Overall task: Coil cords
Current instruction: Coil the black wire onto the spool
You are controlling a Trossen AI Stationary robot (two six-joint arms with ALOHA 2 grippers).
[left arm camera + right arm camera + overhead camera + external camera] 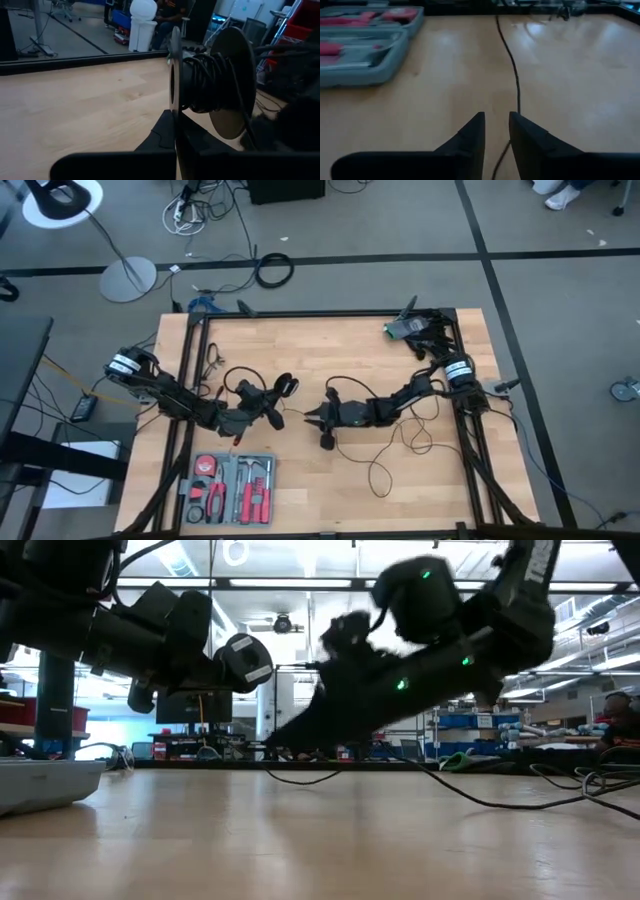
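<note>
Fingers of the left gripper (175,132) are pressed together on the flat rim of a black spool (210,80), which stands on edge just ahead of them with black cord (205,82) wound many turns around its hub. In the high view this gripper (262,408) sits a little left of the table's middle, the spool (283,386) at its tip.

On the right gripper (496,131), the fingers stand a narrow gap apart with nothing clamped. A loose stretch of the cord (512,75) lies flat on the wooden table (580,85), running away from the fingertips toward the far edge; close in, it passes into the gap between the two fingers and under them. Whether it touches either finger cannot be told.

From above, the right gripper (322,420) points toward the left one near the table's centre, the two just apart. Slack cord (400,442) trails in loose curves on the boards below the right arm. A grey tool case (232,486) with red-handled tools lies open near the front edge, well clear of the cord. At table height the cord (500,802) runs across the wood below the right arm.
</note>
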